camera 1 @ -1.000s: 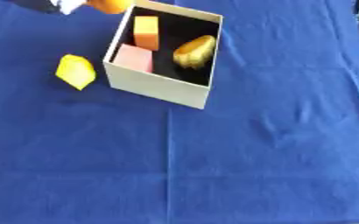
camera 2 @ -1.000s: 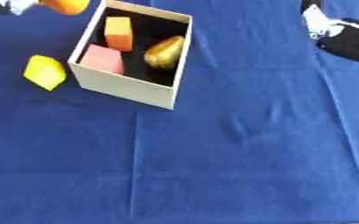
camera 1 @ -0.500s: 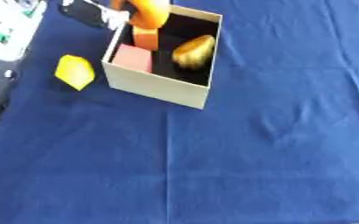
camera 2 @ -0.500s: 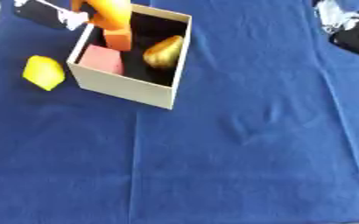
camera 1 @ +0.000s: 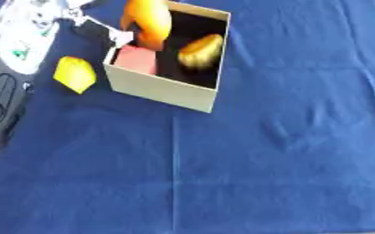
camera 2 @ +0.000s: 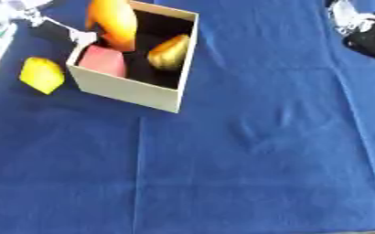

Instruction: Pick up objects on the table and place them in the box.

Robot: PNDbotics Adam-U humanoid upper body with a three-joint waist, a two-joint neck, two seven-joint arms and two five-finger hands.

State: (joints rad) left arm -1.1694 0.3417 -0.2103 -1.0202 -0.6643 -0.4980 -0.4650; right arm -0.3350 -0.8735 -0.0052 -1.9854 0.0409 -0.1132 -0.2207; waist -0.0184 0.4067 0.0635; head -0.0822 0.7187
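Currently I log the box (camera 1: 163, 89) sitting on the blue-covered bench (camera 1: 263, 160) toward the upper left, open side up and turned askew; inside it I see a pink block (camera 1: 135, 59) against the left wall and a golden-yellow rounded object (camera 1: 200, 51) toward the right; an orange object (camera 1: 147, 20) stands over the box's far left corner, its lower end down inside the opening above the pink block. My left hand (camera 1: 103, 31) comes in from the upper left and lies against the box's left rim beside the orange object; blur prevents me from judging whether its fingers are grasping the orange object or released, so I cannot tell; a yellow faceted object (camera 1: 75, 74) lies on the cloth just left of the box, apart from its wall; my right hand (camera 2: 366, 32) shows only as a dark shape at the upper right edge of the right eye view, well away from the box, finger state unreadable.
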